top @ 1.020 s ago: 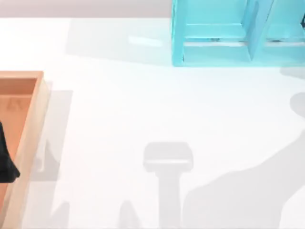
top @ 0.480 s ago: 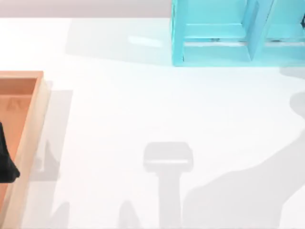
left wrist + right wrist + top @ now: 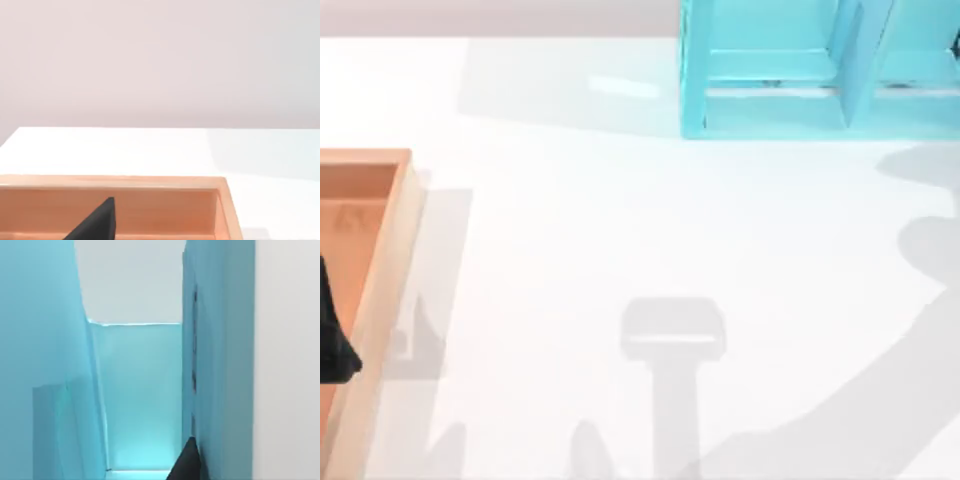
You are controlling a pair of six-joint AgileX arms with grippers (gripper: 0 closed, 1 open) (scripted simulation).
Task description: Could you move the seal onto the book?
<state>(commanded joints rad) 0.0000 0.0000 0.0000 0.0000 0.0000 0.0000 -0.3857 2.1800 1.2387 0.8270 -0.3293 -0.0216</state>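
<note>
Wood first: a pale orange tray [image 3: 382, 300] sits at the lower left of the top view. My left gripper [image 3: 332, 345] hangs over the tray's floor as a dark shape against the left edge of the frame. The left wrist view has a dark part of it low over the tray's boards, with the far rim just beyond. This arm looks parked.

White table [image 3: 620, 220] runs bare across the middle of the frame, crossed only by grey shadows at lower centre and lower right.

Farthest off, at the upper right, stands a turquoise shelf unit [image 3: 770, 110]. My right gripper [image 3: 187, 466] is nosed up against it, a dark tip close beside one upright panel, with the camera looking along the panel into a compartment. I judge the right arm to be reaching high and far toward the shelf.

Whether either gripper is set wide or narrow I cannot tell. Where the seal and the book lie I cannot tell either.

Handling, as a guess from the name alone: the seal is likely small, rigid and light, maybe slick-sided. I would pinch it low on two opposite flat sides, keep it upright and set it down gently on the cover.
</note>
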